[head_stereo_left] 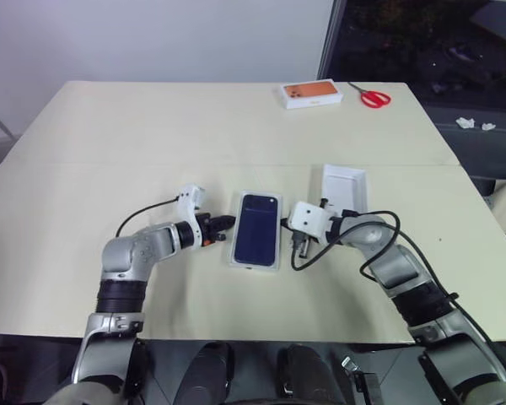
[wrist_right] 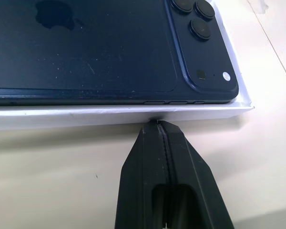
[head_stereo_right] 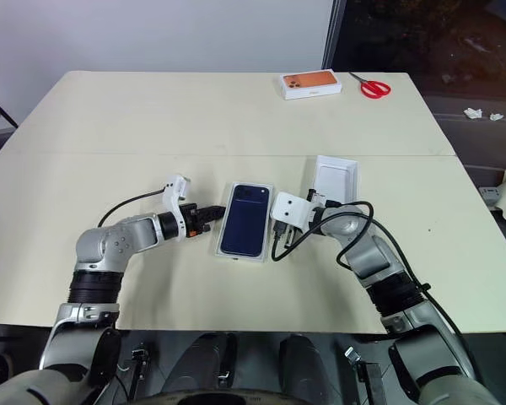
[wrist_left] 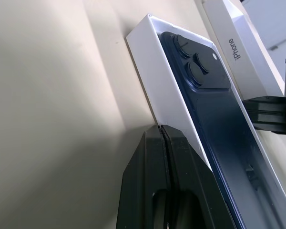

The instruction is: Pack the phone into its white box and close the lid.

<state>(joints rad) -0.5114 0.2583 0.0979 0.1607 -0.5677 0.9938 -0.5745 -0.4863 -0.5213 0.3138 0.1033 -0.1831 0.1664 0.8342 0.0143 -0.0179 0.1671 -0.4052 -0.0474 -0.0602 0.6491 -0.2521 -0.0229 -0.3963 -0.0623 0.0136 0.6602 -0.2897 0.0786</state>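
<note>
1. Left gripper (head_stereo_left: 228,224): fingers pressed together, nothing between them. Tips sit at the left long wall of the white box (head_stereo_left: 235,245), touching or just short of it; the wrist view puts them right at the wall.
2. White box: one, flat on the table (head_stereo_left: 152,135), near the front edge, between the two grippers.
3. Phone (head_stereo_left: 258,229): one, lying in the box, glossy navy back up. Long axis runs front to back, away from the robot, with a slight tilt. Camera cluster sits at the far end, in the corner nearer the left gripper.
4. Right gripper (wrist_right: 158,125): fingers closed tight, empty. Tips butt against the box's right long wall, toward the camera end of the phone.
5. So both closed grippers flank the box, one on each long side, and the phone lies between them.
6. Lid (head_stereo_left: 344,186): one, just right of the box and a bit farther back, white inside facing up, off the box. The right arm's wrist lies just in front of it.
7. Far right of the table: one orange-topped box (head_stereo_left: 311,94), one pair of red-handled scissors (head_stereo_left: 372,97) beside it. Both well apart from the work area.
</note>
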